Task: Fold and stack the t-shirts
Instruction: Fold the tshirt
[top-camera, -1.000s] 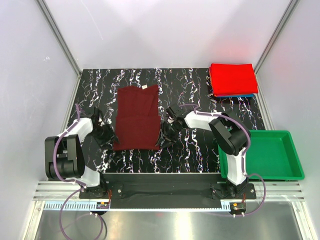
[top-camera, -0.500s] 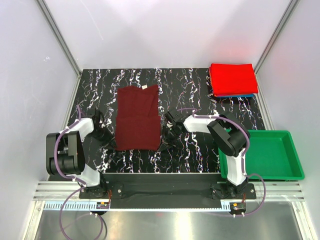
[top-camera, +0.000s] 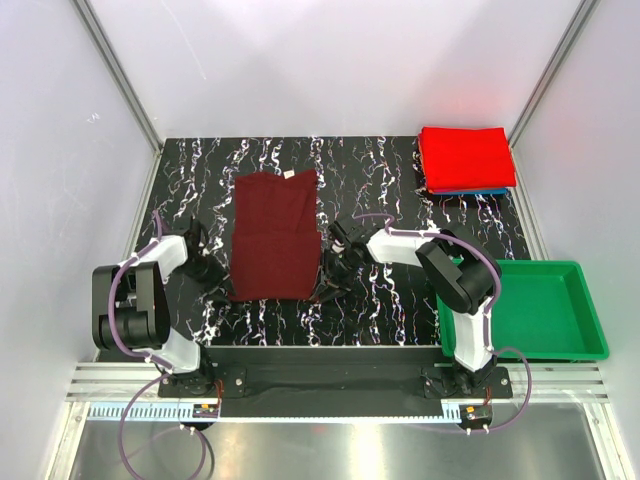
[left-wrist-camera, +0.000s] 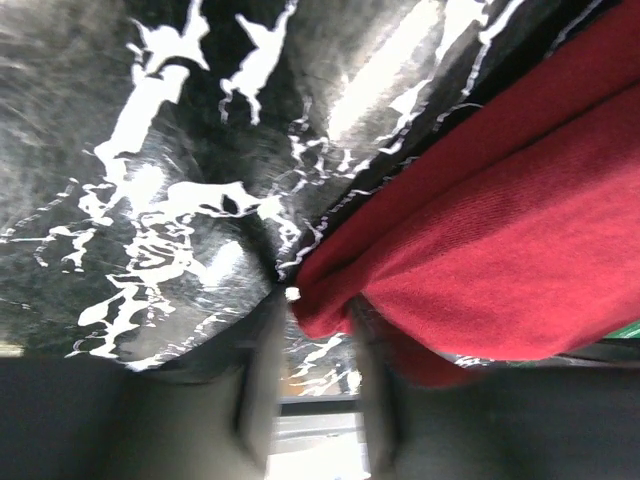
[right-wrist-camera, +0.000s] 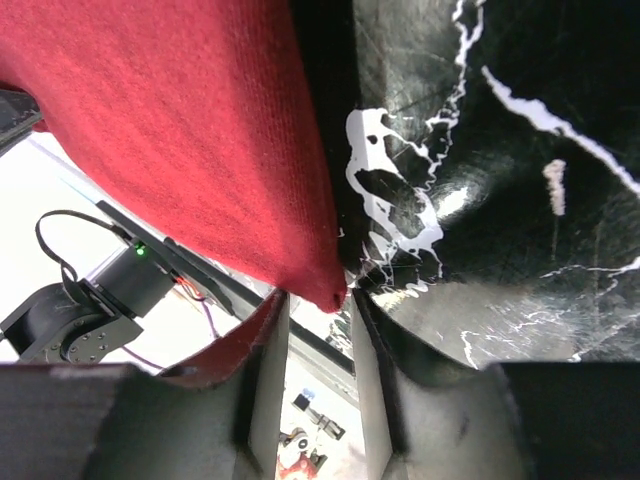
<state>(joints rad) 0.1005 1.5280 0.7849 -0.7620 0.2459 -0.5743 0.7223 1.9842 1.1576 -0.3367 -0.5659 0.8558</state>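
Maroon t-shirt (top-camera: 275, 235) flat as before; left fingers (left-wrist-camera: 255, 390), right fingers (right-wrist-camera: 265, 380) closer, apart astride its near corners

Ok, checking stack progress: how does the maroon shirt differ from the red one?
The maroon t-shirt lies as a long strip mid-table, directly on the table; the red t-shirt is a compact folded rectangle at the far right corner, atop a blue t-shirt. Both are plain cloth.
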